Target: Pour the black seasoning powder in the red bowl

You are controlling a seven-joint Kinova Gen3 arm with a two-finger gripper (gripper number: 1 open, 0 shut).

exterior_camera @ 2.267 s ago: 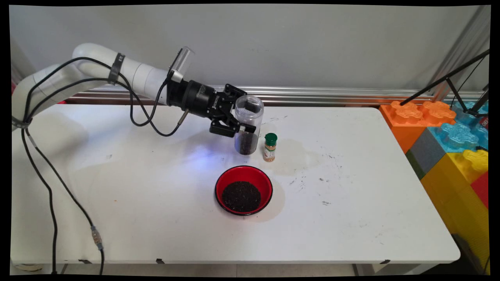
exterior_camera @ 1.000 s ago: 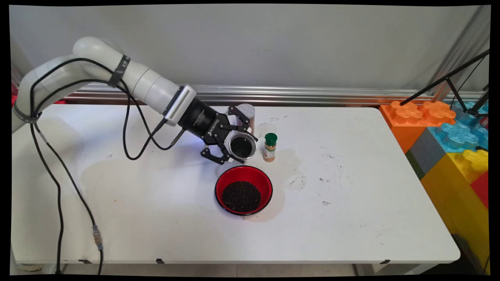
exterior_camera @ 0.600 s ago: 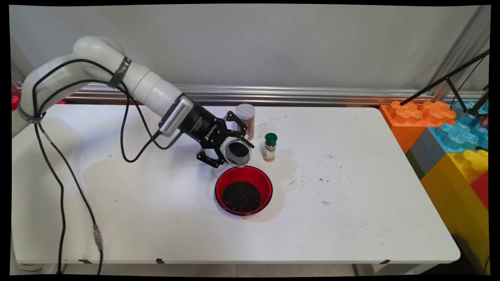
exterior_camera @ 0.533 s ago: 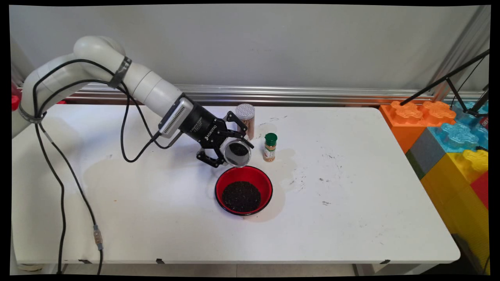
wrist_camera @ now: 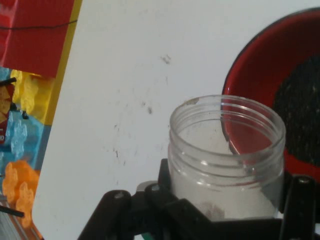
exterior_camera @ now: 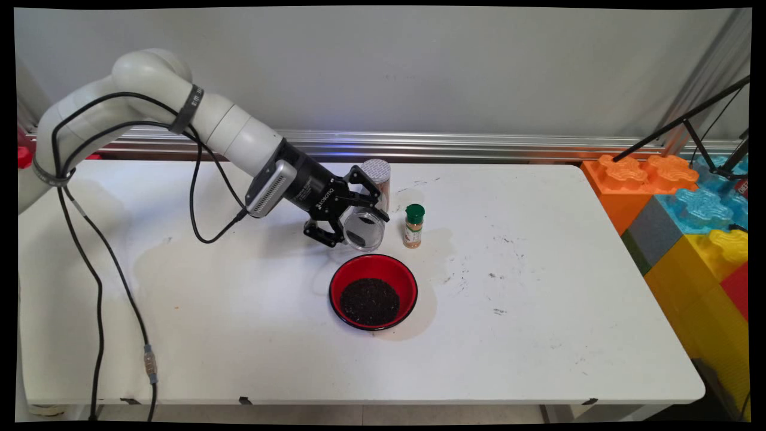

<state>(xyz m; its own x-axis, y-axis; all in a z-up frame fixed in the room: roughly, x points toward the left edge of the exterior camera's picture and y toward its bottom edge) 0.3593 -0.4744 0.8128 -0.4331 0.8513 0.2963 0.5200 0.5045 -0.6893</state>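
From the main view, the gripper (exterior_camera: 352, 226) is squeezing a clear jar (exterior_camera: 363, 230), tipped on its side just behind the red bowl (exterior_camera: 373, 291) of dark grains. The last grains could miss the bowl and land on the table (exterior_camera: 538, 311). It could bump the green-capped bottle (exterior_camera: 413, 225) beside it. The gripper body says ROBOTIQ.

From the hand view, the jar (wrist_camera: 226, 155) looks almost empty, mouth open toward the bowl (wrist_camera: 260, 75). No writing on the gripper shows here.
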